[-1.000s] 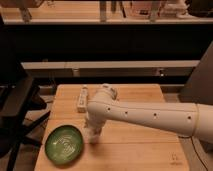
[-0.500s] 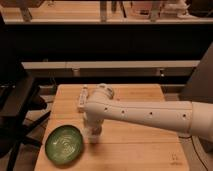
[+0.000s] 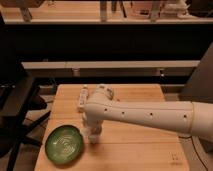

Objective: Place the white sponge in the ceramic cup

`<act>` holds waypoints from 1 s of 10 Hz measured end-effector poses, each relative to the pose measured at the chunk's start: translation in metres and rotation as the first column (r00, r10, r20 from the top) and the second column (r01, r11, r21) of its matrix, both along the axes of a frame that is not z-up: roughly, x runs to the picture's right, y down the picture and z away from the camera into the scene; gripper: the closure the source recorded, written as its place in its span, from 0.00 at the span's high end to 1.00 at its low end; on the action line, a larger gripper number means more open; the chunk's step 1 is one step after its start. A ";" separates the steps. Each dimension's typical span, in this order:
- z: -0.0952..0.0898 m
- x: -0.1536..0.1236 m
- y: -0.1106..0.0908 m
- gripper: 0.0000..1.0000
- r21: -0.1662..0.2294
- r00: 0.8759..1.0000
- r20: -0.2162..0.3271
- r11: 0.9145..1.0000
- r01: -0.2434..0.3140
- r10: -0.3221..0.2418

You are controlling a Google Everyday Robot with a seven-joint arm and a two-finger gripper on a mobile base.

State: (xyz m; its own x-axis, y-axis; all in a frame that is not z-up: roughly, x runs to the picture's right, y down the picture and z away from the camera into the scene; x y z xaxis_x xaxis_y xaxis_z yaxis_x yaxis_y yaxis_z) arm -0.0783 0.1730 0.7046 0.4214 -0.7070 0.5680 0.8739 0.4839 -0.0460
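Sponge position cannot be confirmed from where I stand: the gripper [image 3: 93, 134] (grip state cannot be told) points down at the wooden table [image 3: 135, 150], just beside the green bowl [image 3: 64, 145].

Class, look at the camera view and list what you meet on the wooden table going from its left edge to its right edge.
Green bowl → gripper, down at the table just right of the bowl → white arm stretching off to the right edge. The pale object behind the arm overlaps it, so it is left out.
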 end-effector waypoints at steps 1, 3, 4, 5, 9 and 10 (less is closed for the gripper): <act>-0.001 0.001 -0.001 0.74 0.004 1.000 -0.001 1.000 -0.005 0.005; -0.002 0.003 -0.002 0.80 0.010 1.000 -0.004 1.000 -0.012 0.012; -0.003 0.005 -0.003 0.80 0.014 1.000 -0.005 1.000 -0.020 0.020; -0.004 0.007 -0.003 0.80 0.019 1.000 -0.005 0.999 -0.028 0.028; 0.003 0.010 -0.005 0.52 0.010 0.999 -0.010 0.999 -0.034 0.034; 0.004 0.013 -0.007 0.42 0.009 0.999 -0.014 0.999 -0.037 0.037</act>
